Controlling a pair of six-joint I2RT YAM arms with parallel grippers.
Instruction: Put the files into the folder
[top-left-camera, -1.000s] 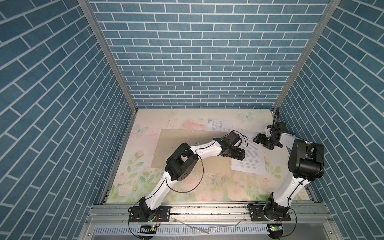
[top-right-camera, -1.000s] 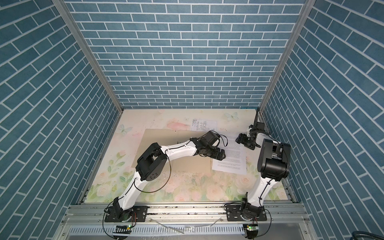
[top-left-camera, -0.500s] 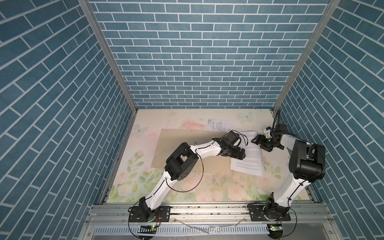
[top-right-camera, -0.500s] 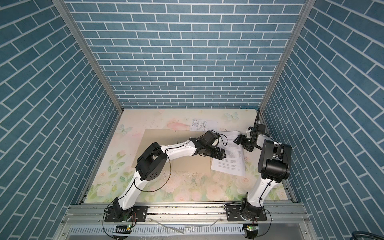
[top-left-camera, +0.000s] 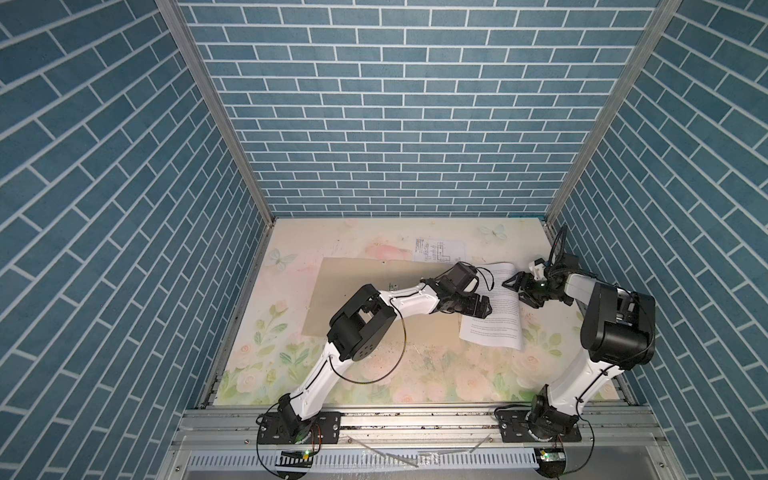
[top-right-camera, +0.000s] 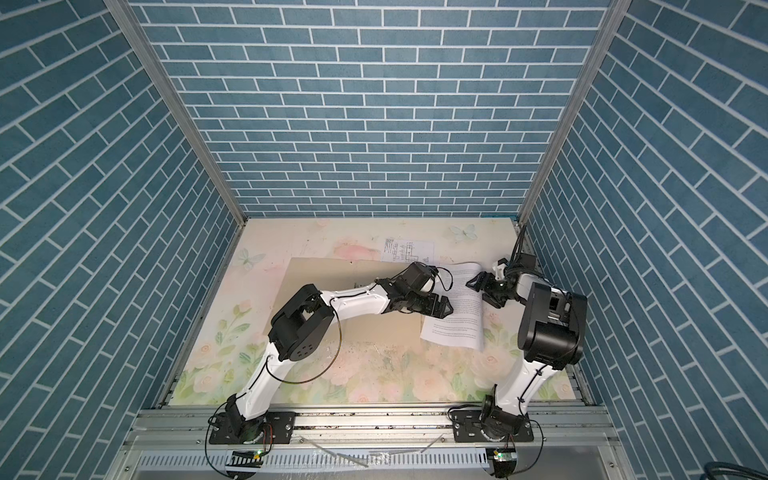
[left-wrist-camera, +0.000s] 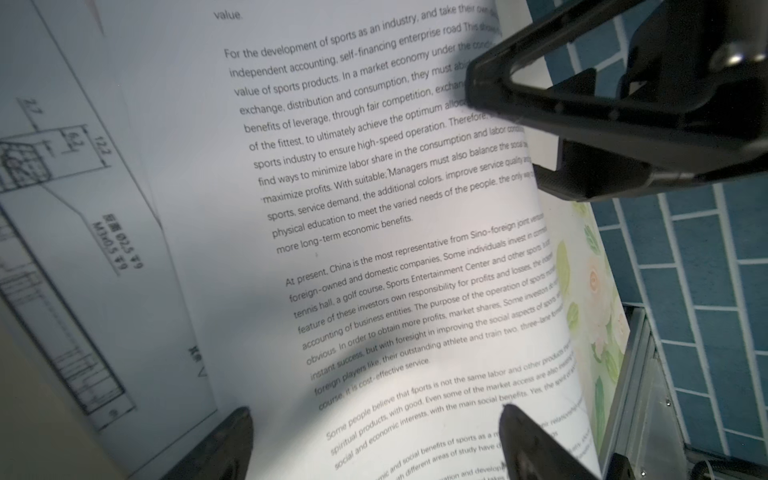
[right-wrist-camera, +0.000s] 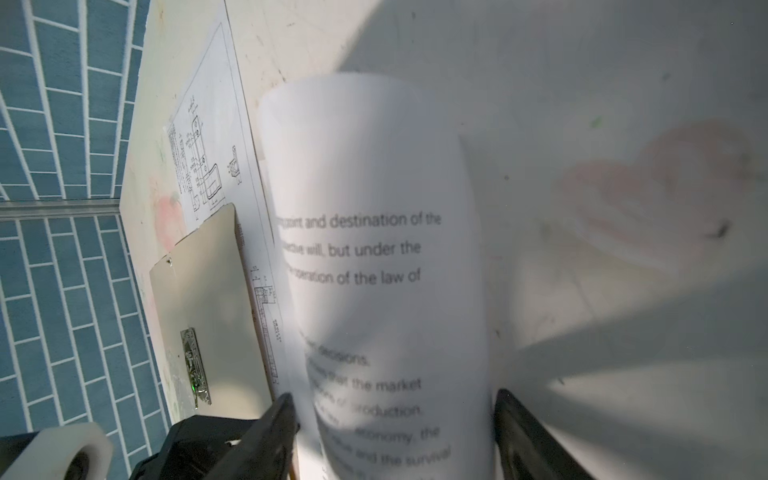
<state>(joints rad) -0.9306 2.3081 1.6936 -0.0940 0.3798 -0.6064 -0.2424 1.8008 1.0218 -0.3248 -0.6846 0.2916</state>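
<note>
The text file (top-left-camera: 494, 320) (top-right-camera: 457, 328) lies right of centre, its far right edge curled up off the table. My right gripper (top-left-camera: 515, 289) (top-right-camera: 478, 286) (right-wrist-camera: 390, 419) is open around that curl, one fingertip on each side of the bent paper (right-wrist-camera: 374, 249). My left gripper (top-left-camera: 482, 309) (top-right-camera: 442, 309) (left-wrist-camera: 374, 436) is open, low over the sheet's left part (left-wrist-camera: 374, 208). The drawing file (top-left-camera: 438, 250) (top-right-camera: 407, 249) (right-wrist-camera: 203, 158) lies at the back, partly under the beige folder (top-left-camera: 357, 282) (top-right-camera: 324, 278) (right-wrist-camera: 199, 291). The left arm crosses over the folder.
The floral tabletop (top-left-camera: 415, 374) is boxed in by blue brick walls; the right wall (top-left-camera: 665, 249) stands close behind my right arm. A small metal clip (right-wrist-camera: 195, 365) sits on the folder. An aluminium rail (top-left-camera: 415, 419) runs along the front edge.
My right gripper is still at the text sheet's far right edge, and that edge has curled upward between its fingers. Its jaws have narrowed a little. The left arm has stayed still.
</note>
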